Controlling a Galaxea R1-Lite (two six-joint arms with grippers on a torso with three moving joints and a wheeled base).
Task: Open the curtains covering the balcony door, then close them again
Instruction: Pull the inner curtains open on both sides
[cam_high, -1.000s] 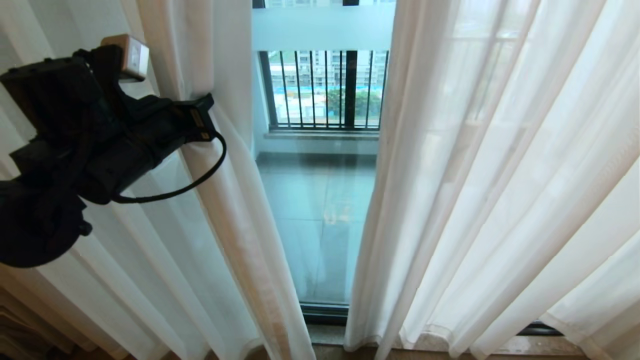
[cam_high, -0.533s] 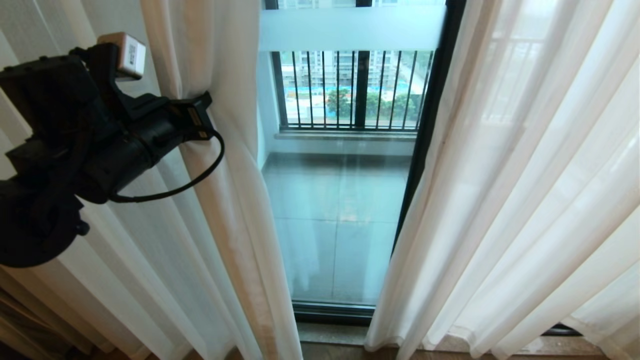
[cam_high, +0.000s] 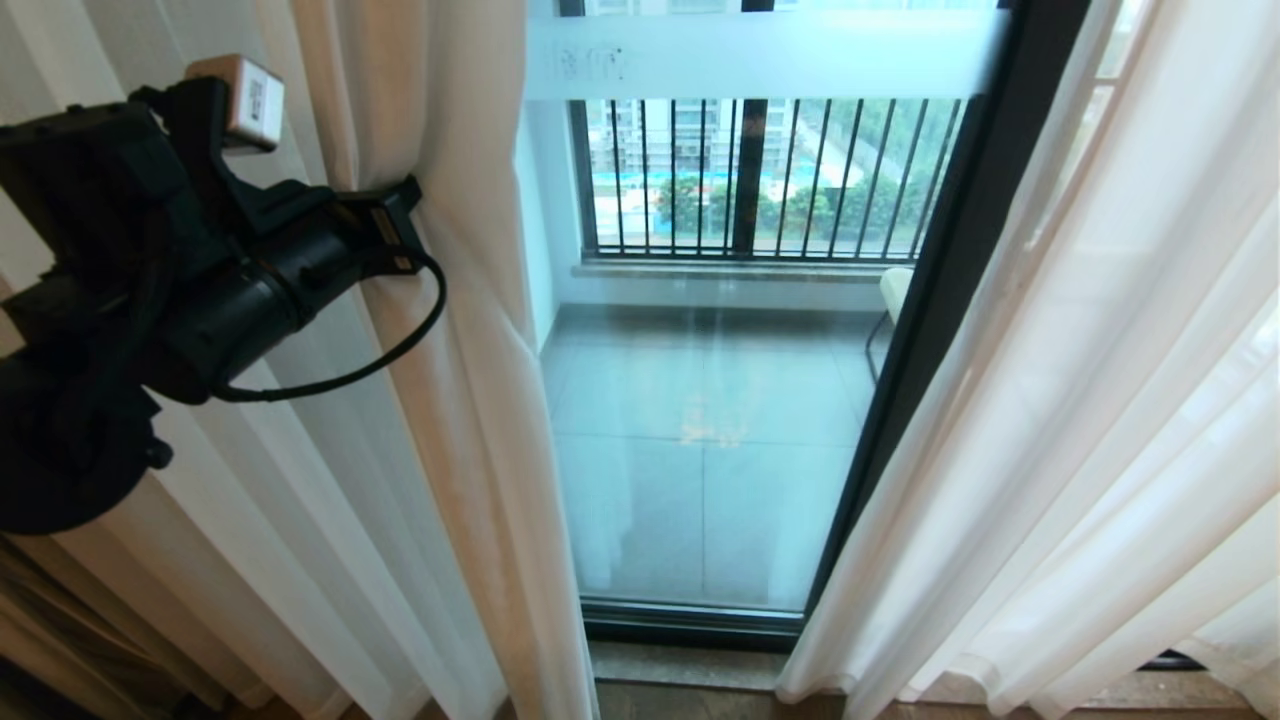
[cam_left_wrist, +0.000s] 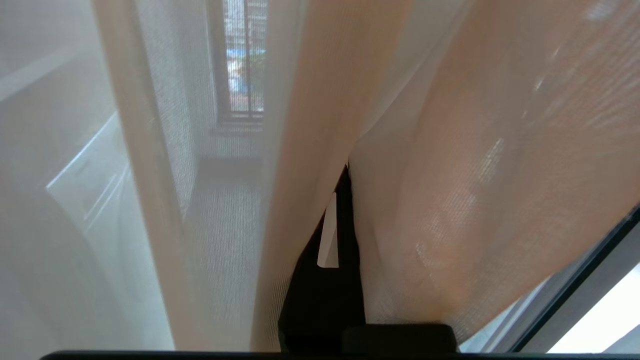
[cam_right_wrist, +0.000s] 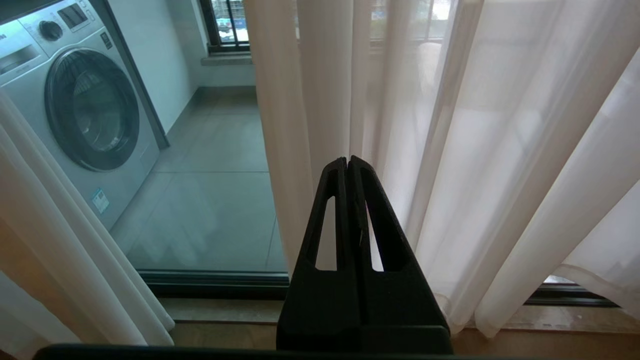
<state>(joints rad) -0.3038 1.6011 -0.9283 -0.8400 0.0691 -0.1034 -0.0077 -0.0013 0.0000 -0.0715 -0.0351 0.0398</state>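
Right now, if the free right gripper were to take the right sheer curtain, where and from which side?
Probably its inner vertical edge, approached from the uncovered glass: the pleats gather there into a narrow fold the right gripper fingers could pinch.

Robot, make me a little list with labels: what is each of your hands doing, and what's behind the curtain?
left gripper: shut on the left curtain, pinching its inner edge
right gripper: shut, holding nothing, low in front of the right curtain
curtains: parted, with a gap in the middle
balcony door: glass showing through the gap, with a black frame
behind the glass: tiled balcony floor, black railing, washing machine
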